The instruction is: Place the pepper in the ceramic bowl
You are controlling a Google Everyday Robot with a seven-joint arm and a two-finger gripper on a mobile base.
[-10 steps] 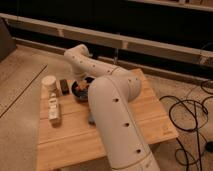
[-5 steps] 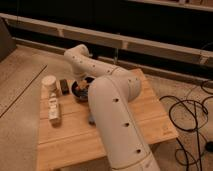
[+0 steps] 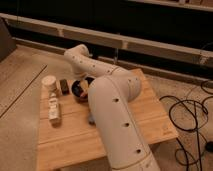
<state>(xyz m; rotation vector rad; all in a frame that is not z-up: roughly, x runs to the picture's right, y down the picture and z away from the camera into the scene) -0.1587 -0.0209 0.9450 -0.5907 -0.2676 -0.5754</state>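
The small round dark ceramic bowl (image 3: 78, 93) stands on the wooden table (image 3: 145, 117), left of centre. My gripper (image 3: 83, 83) hangs from the white arm (image 3: 112, 107) right over the bowl and reaches down into it. Something pale yellow-orange (image 3: 84, 90) shows inside the bowl under the gripper; I cannot tell whether it is the pepper. The gripper and the forearm hide much of the bowl's inside.
A cream cylindrical cup (image 3: 50, 82) stands left of the bowl, with a small dark block (image 3: 64, 86) between them. A white bottle (image 3: 54, 110) lies in front of the cup. Black cables (image 3: 190, 117) lie on the floor to the right. A dark wall runs behind.
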